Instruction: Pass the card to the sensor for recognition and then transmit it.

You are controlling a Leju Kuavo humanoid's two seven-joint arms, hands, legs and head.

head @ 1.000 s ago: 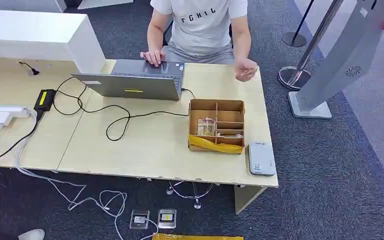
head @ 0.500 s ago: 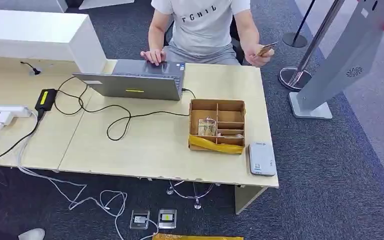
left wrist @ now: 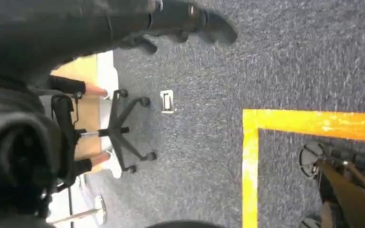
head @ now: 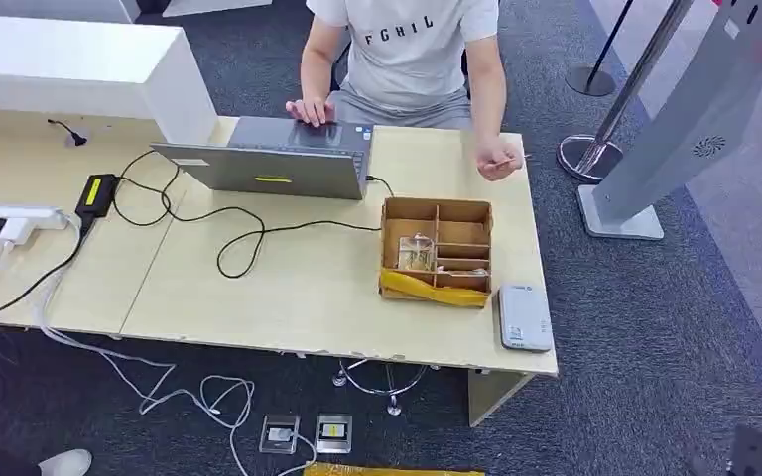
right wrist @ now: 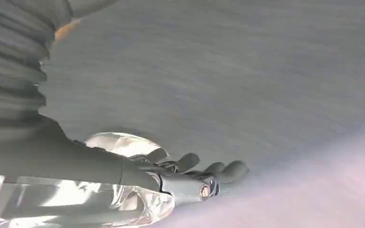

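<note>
Half a second before, the person's hand (head: 501,159) had been lifted off past the table (head: 288,297) with the card; it had since dropped back to the table's edge, beyond the cardboard box (head: 437,250), fingers curled on what seemed to be the card, too small to be sure. So nothing had reached the white sensor (head: 524,317) just beside the box, and the handover was judged still ahead. The right hand (right wrist: 195,176) hung low over carpet, blurred, fingers loosely released and holding nothing, well short of the box; the left hand (left wrist: 190,21) likewise hung with nothing in its fingers.
</note>
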